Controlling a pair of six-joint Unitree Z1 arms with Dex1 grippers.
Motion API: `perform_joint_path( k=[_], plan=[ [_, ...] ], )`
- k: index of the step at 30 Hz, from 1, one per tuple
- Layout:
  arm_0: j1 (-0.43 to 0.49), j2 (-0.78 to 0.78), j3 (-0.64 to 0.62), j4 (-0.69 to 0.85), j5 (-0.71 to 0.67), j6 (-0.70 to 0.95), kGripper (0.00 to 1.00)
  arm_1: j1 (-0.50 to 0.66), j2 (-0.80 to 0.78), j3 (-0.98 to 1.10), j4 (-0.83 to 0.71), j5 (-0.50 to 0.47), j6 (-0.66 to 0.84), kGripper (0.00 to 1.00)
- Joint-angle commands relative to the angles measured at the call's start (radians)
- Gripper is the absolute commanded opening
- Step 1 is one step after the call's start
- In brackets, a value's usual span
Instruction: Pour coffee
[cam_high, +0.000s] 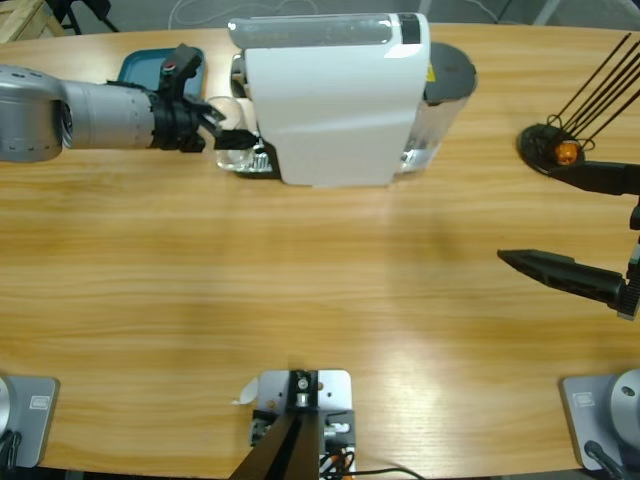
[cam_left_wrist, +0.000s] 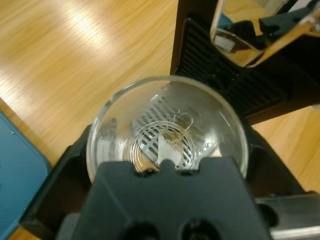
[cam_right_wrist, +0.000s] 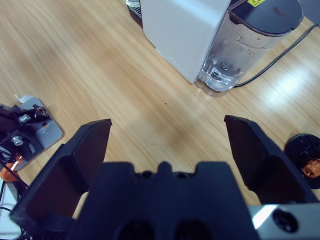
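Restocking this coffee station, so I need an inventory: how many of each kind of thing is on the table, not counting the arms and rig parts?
Coffee machine: 1
Clear glass cup: 1
Teal tray: 1
Black capsule stand: 1
Orange capsule: 1
Total: 5

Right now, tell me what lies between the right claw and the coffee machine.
Only bare wooden table. The high view shows nothing between the right claw and the coffee machine; the right wrist view agrees.
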Motion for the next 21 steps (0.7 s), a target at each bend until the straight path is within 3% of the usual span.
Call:
perform_joint_path(
  k=[1, 21],
  plan=[
    [-0.006, 0.068, -0.010, -0.002, -0.032, 0.010, 0.996, -0.013, -0.031, 0.038, 0.006, 0.000, -0.001, 0.996],
    [-0.027, 0.040, 0.003, 0.002, -0.075, 0.010, 0.996, -0.015, -0.020, 0.040, 0.006, -0.002, 0.002, 0.996]
  ],
)
